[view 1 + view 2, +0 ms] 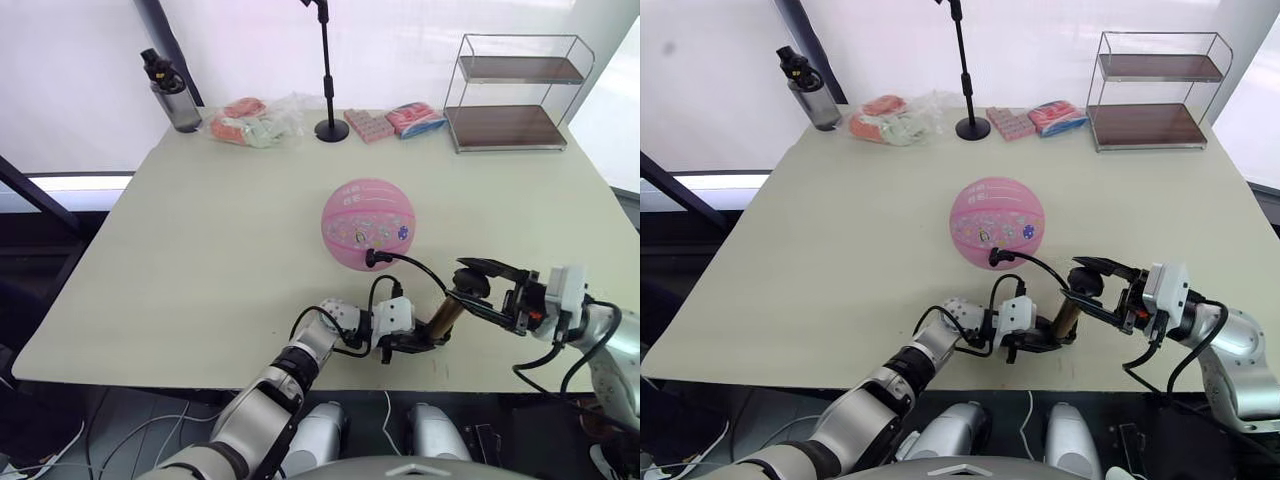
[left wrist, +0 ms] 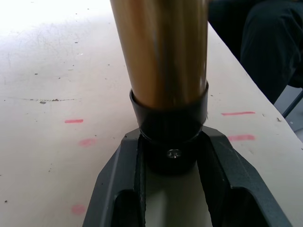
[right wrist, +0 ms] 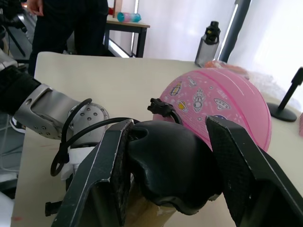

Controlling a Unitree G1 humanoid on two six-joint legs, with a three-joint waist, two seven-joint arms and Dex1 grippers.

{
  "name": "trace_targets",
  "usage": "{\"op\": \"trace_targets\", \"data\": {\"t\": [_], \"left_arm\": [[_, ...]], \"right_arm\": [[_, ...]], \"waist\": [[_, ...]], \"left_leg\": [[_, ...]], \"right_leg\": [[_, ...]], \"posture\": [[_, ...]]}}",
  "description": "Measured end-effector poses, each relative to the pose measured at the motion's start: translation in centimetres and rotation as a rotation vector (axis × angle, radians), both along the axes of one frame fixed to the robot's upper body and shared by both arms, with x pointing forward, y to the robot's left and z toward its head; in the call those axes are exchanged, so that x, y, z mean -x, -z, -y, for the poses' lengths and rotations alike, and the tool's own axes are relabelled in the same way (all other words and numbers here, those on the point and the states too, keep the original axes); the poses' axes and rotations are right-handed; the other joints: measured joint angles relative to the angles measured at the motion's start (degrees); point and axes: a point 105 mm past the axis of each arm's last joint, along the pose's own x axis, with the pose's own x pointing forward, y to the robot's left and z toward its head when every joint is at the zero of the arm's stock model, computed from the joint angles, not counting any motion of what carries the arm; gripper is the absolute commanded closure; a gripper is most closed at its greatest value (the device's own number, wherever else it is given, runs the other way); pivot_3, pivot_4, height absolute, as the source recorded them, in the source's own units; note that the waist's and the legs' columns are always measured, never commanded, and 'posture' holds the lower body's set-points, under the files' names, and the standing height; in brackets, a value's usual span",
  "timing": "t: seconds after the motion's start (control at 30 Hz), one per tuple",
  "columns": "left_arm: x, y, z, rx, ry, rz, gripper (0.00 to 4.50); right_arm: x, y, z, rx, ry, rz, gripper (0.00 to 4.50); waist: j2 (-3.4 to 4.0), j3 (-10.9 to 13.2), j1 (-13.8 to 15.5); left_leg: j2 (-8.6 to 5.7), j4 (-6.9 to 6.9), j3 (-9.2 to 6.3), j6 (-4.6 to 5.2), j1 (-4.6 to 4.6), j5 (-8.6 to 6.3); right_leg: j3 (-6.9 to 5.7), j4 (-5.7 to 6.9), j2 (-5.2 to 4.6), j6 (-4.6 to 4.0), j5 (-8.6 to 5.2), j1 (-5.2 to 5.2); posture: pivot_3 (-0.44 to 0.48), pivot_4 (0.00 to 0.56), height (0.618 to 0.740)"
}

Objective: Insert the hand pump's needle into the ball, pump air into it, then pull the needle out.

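Pink rubber ball [image 1: 367, 224], printed with small cartoon figures, sat near the middle of the pale table [image 1: 200, 260], well clear of the clutter along the far edge. Black hose [image 1: 1040, 266] ran from the ball's near face, where its fitting [image 1: 994, 257] was seated at the valve, in a loop back to the hand pump [image 1: 1068, 315]; the needle itself was hidden inside, so you could take the insertion step as done. Pump: bronze-gold barrel tilted up off the table near the front edge, black cap at each end. Your left gripper [image 1: 1032, 340] was closed on the lower cap, which the left wrist view showed wedged between both fingers [image 2: 232, 184] with the barrel [image 2: 163, 52] rising away. Your right gripper [image 1: 1090, 277] straddled the black handle [image 3: 173, 168]; both finger pads looked pressed to it, so the hold read as firm. Step in hand, by my reading: pumping air. Your next move called for keeping a firm squeeze on the handle, then strokes straight along the barrel's axis while the left held the base still, with slack kept in the hose so the fitting was not dragged out of the valve.
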Motion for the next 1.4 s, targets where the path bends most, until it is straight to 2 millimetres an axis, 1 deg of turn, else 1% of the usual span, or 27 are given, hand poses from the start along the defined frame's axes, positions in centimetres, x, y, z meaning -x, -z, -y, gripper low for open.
{"op": "trace_targets", "data": {"t": [0.03, 0.07, 0.1, 0.2, 0.23, 0.33, 0.4, 0.43, 0.47, 0.5, 0.53, 0.6, 0.9, 1.0, 1.13, 1.17, 1.4], "left_arm": [[0.0, 0.0, 0.0, 0.000, 0.001, 0.000, 3.41], [0.0, -0.1, 0.1, 0.004, 0.003, 0.000, 3.41], [0.0, -0.1, 0.1, 0.005, 0.003, 0.001, 3.41], [0.0, -0.2, 0.1, 0.004, 0.006, 0.002, 3.41], [0.0, -0.2, 0.1, 0.005, 0.006, 0.004, 3.41], [-0.1, -0.2, 0.1, 0.004, 0.007, 0.004, 3.41], [0.0, -0.2, 0.1, 0.004, 0.007, 0.004, 3.41], [-0.1, -0.2, 0.1, 0.005, 0.007, 0.005, 3.41], [-0.1, -0.2, 0.1, 0.005, 0.007, 0.005, 3.41], [-0.1, -0.2, 0.1, 0.005, 0.007, 0.005, 3.41], [-0.1, -0.2, 0.1, 0.005, 0.007, 0.005, 3.41], [-0.1, -0.2, 0.1, 0.005, 0.007, 0.006, 3.41], [0.0, -0.3, 0.2, 0.005, 0.013, 0.011, 3.41], [0.0, -0.2, 0.1, 0.001, 0.014, 0.013, 3.41], [-0.1, -0.2, 0.0, -0.004, 0.013, 0.015, 3.41], [-0.1, -0.1, -0.1, -0.008, 0.012, 0.015, 3.41], [0.0, 0.1, -0.2, -0.017, 0.012, 0.016, 3.41]], "right_arm": [[0.0, -0.2, 0.0, -0.004, -0.001, 0.000, 2.40], [-0.1, -1.7, 0.2, -0.018, -0.016, 0.003, 2.40], [-0.2, -2.7, 0.5, -0.023, -0.023, 0.019, 2.40], [0.1, -5.0, 0.7, -0.040, -0.040, 0.049, 2.40], [0.0, -6.0, 0.9, -0.046, -0.042, 0.060, 2.40], [0.2, -7.7, 1.1, -0.062, -0.049, 0.083, 2.40], [0.3, -8.1, 1.3, -0.068, -0.049, 0.087, 2.40], [0.2, -8.7, 1.4, -0.071, -0.051, 0.087, 2.40], [0.3, -9.9, 1.7, -0.070, -0.055, 0.107, 2.40], [0.4, -10.5, 1.8, -0.069, -0.058, 0.123, 2.40], [0.4, -10.6, 1.8, -0.071, -0.059, 0.126, 2.40], [0.6, -11.6, 1.9, -0.071, -0.069, 0.134, 2.40], [0.6, -11.7, 1.5, -0.065, -0.074, 0.108, 2.40], [1.0, -11.4, 1.3, -0.083, -0.077, 0.109, 2.40], [1.5, -10.6, 1.4, -0.141, -0.060, 0.094, 2.40], [1.6, -10.1, 1.5, -0.170, -0.052, 0.085, 2.40], [2.0, -9.5, 1.1, -0.205, -0.039, 0.088, 2.40]], "waist": [[0.01, 0.02, 0.01], [0.16, 0.17, 0.03], [0.21, 0.27, 0.03], [0.20, 0.32, 0.09], [0.22, 0.35, 0.07], [0.17, 0.38, 0.07], [0.18, 0.39, 0.09], [0.21, 0.42, 0.06], [0.23, 0.46, 0.07], [0.22, 0.46, 0.07], [0.22, 0.46, 0.08], [0.24, 0.47, 0.07], [0.26, 0.51, 0.09], [0.26, 0.49, 0.08], [0.26, 0.43, 0.00], [0.16, 0.38, -0.05], [-0.05, 0.13, -0.08]], "left_leg": [[0.00, 0.00, 0.00, 0.00, -0.01, 0.00], [-0.02, 0.01, 0.01, 0.00, -0.04, 0.00], [-0.04, 0.01, 0.03, 0.01, -0.06, 0.00], [-0.03, 0.00, -0.01, 0.01, -0.07, 0.00], [-0.03, 0.01, 0.01, 0.01, -0.09, 0.00], [-0.03, 0.01, 0.00, 0.01, -0.09, 0.00], [-0.03, 0.01, 0.00, 0.01, -0.10, 0.00], [-0.04, 0.02, 0.03, 0.01, -0.10, 0.00], [-0.04, 0.03, 0.04, 0.01, -0.11, 0.00], [-0.04, 0.03, 0.03, 0.01, -0.10, 0.00], [-0.03, 0.03, 0.02, 0.01, -0.10, 0.00], [-0.04, 0.03, 0.03, 0.02, -0.11, 0.00], [-0.04, 0.03, 0.03, 0.01, -0.19, 0.00], [-0.04, 0.03, 0.03, 0.01, -0.17, 0.00], [-0.03, 0.02, 0.05, 0.02, -0.10, 0.00], [0.01, 0.00, 0.04, 0.01, 0.01, 0.00], [0.03, -0.04, 0.03, 0.01, 0.11, -0.01]], "right_leg": [[0.00, 0.00, 0.00, 0.00, 0.00, -0.01], [0.00, -0.02, -0.06, 0.00, 0.00, -0.01], [0.00, -0.02, -0.09, 0.01, 0.00, -0.02], [-0.03, -0.02, -0.08, 0.01, 0.00, -0.03], [-0.02, -0.02, -0.09, 0.01, 0.00, -0.04], [-0.03, -0.02, -0.09, 0.01, 0.00, -0.04], [-0.03, -0.02, -0.10, 0.01, 0.00, -0.04], [-0.02, -0.02, -0.11, 0.02, 0.01, -0.05], [-0.03, -0.02, -0.13, 0.02, 0.01, -0.05], [-0.04, -0.02, -0.12, 0.02, 0.01, -0.05], [-0.04, -0.02, -0.12, 0.02, 0.01, -0.05], [-0.03, -0.02, -0.12, 0.02, 0.01, -0.05], [-0.04, -0.02, -0.16, 0.02, 0.01, -0.12], [-0.05, -0.02, -0.16, 0.02, 0.01, -0.11], [-0.02, 0.00, -0.14, 0.02, 0.01, -0.08], [-0.02, 0.00, -0.09, 0.02, 0.00, 0.00], [-0.02, -0.01, -0.05, 0.01, 0.00, 0.03]], "posture": [[0.000, 0.150, 0.736], [0.000, 0.150, 0.736], [0.000, 0.150, 0.736], [0.000, 0.150, 0.736], [0.000, 0.150, 0.736], [0.000, 0.150, 0.736], [0.000, 0.150, 0.736], [0.000, 0.150, 0.736], [0.000, 0.150, 0.736], [0.000, 0.150, 0.736], [0.000, 0.150, 0.736], [0.000, 0.150, 0.736], [0.000, 0.150, 0.736], [0.000, 0.150, 0.736], [0.000, 0.150, 0.736], [0.000, 0.150, 0.736], [0.000, 0.150, 0.736]]}}
